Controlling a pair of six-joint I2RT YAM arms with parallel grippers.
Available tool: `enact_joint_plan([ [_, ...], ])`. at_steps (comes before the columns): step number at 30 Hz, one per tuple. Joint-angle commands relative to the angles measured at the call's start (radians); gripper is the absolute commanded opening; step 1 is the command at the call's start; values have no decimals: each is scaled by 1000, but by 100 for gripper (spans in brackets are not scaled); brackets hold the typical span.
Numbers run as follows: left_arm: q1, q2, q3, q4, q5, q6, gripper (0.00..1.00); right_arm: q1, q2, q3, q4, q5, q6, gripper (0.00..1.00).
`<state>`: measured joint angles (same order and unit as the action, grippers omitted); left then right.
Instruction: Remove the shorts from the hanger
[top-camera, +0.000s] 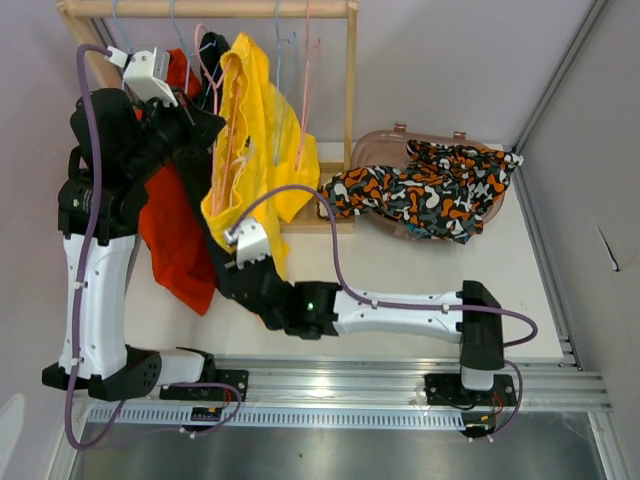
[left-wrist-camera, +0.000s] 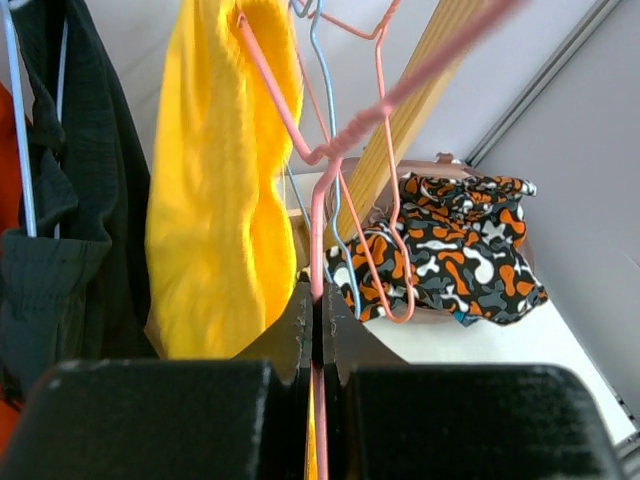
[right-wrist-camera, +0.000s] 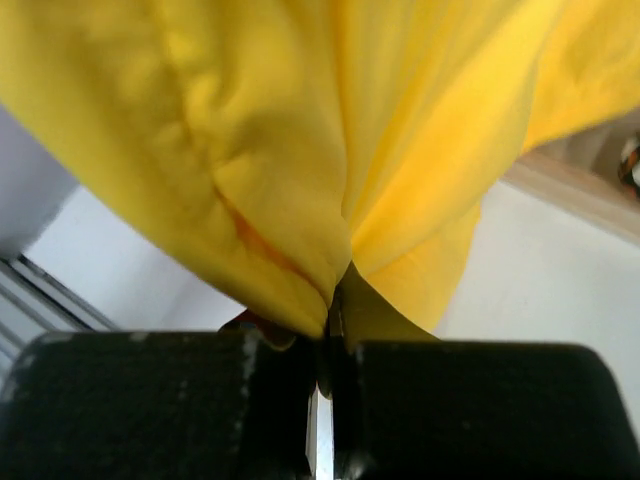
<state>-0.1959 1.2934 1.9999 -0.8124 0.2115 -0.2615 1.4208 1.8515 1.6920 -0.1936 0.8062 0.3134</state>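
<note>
My left claw (left-wrist-camera: 316, 312) pinches the pink hanger (left-wrist-camera: 317, 230); my right claw (right-wrist-camera: 333, 335) grips the yellow shorts (right-wrist-camera: 300, 120). I'd steady the hanger and draw the shorts toward six o'clock.

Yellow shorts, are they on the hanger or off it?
On. The yellow shorts drape over the pink hanger, whose wire the left hand pinches; the right hand grips their lower cloth.
</note>
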Motion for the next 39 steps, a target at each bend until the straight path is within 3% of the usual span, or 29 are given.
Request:
enact_joint_plan([
  [1, 4, 23, 152, 110, -23, 13, 0, 142, -98, -168, -56, 135, 154, 0],
  [3, 4, 40, 216, 90, -29, 18, 0, 197, -139, -296, -140, 204, 251, 0],
  [4, 4, 50, 227, 88, -27, 19, 0, 219, -152, -328, -183, 229, 392, 0],
  [8, 4, 58, 254, 79, -37, 18, 0, 285, -193, -460, -323, 235, 661, 0],
  [10, 4, 46, 216, 79, -8, -7, 0, 283, -207, -474, -352, 251, 688, 0],
  [13, 4, -22, 133, 82, 57, -65, 0, 239, -224, -425, -325, 307, 578, 0],
  [15, 3, -106, 41, 81, 113, -117, 0, 152, -241, -399, -229, 307, 404, 0],
  [17, -7, -164, -79, 53, 187, -172, 0, 75, -279, -374, -123, 262, 258, 0],
  [18, -42, -239, -151, 61, 172, -182, 0, -4, -293, -356, -21, 190, 130, 0],
  [20, -85, -316, -296, 68, 147, -183, 0, -81, -314, -319, 70, 87, 32, 0],
  [24, -126, -434, -432, 49, 108, -147, 0, -238, -284, -146, 5, -11, -72, 0],
  [27, -158, -468, -423, 6, -6, -91, 0, -240, -319, -110, -61, -32, -83, 0],
  [30, -162, -436, -354, -48, -148, -42, 0, -174, -443, -245, -18, 39, -82, 0],
  [34, -162, -343, -225, -60, -189, 11, 0, -195, -579, -308, -58, 157, -66, 0],
  [38, -162, -264, -216, -21, -163, 22, 0, -414, -681, -289, -55, 67, -169, 0],
  [39, -162, -258, -223, -8, -147, 18, 0, -553, -692, -257, -50, 20, -180, 0],
])
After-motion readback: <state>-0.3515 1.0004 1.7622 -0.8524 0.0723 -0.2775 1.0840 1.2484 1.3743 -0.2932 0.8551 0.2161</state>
